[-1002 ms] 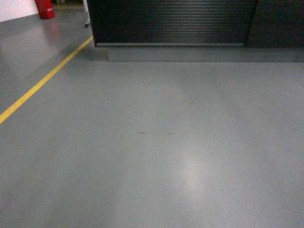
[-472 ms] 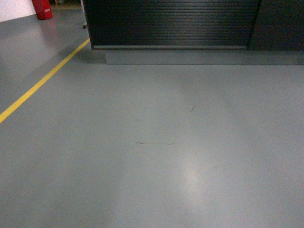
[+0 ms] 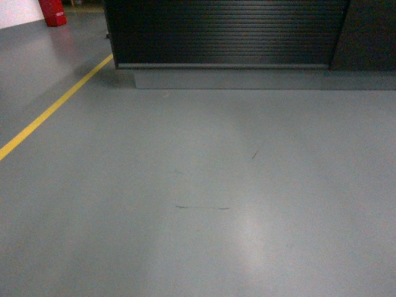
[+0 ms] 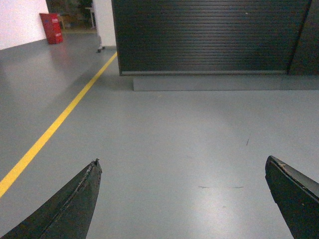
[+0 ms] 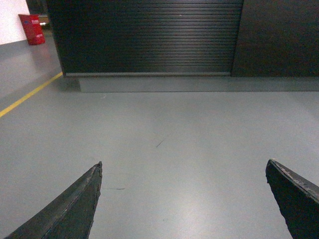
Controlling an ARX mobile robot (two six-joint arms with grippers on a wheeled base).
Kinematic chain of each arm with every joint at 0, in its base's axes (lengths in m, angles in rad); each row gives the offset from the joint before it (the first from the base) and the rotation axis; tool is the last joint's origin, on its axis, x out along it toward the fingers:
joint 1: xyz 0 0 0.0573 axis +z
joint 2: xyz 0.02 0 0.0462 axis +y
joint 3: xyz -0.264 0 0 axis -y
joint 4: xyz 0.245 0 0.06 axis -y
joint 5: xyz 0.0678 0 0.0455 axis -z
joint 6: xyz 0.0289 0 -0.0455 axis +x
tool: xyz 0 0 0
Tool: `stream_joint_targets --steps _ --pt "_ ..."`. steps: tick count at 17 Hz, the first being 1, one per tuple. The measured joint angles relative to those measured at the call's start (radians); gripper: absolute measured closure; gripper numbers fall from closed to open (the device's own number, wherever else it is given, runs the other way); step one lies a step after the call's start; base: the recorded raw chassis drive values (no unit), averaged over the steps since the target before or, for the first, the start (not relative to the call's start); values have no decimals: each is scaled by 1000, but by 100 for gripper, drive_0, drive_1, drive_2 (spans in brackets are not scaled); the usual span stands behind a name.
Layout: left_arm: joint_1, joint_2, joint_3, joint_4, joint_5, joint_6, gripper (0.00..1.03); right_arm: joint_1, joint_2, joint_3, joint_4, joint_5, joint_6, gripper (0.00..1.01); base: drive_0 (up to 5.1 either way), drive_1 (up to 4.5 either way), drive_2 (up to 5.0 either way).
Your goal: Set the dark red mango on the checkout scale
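The checkout [image 3: 223, 31] shows as a black counter with a ribbed, slatted front across the top of the head view, and again in the left wrist view [image 4: 209, 35] and right wrist view [image 5: 149, 35]. Its top is cut off, so the scale and the dark red mango are out of view. My left gripper [image 4: 182, 164] is open over bare grey floor, nothing between its fingers. My right gripper [image 5: 183, 167] is open too, also empty. Neither gripper appears in the head view.
A yellow floor line [image 3: 52, 108] runs diagonally on the left toward the counter's left corner. A red object [image 3: 52, 11] stands far back left by a white wall. A grey plinth [image 3: 247, 79] runs under the counter. A black panel [image 5: 279, 37] adjoins it on the right.
The counter has grown larger and its base has dropped lower in the head view; the floor scuff marks have slid toward me. The base has rolled closer to the checkout.
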Motion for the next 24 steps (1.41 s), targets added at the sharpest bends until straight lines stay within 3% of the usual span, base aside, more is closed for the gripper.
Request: stream_joint_targets --steps 6,24 --pt "0 0 0 2 0 0 5 0 0 0 -1 0 0 3 0 0 0" --pt "0 0 0 4 1 0 5 0 0 0 0 0 0 3 -7 420 -435"
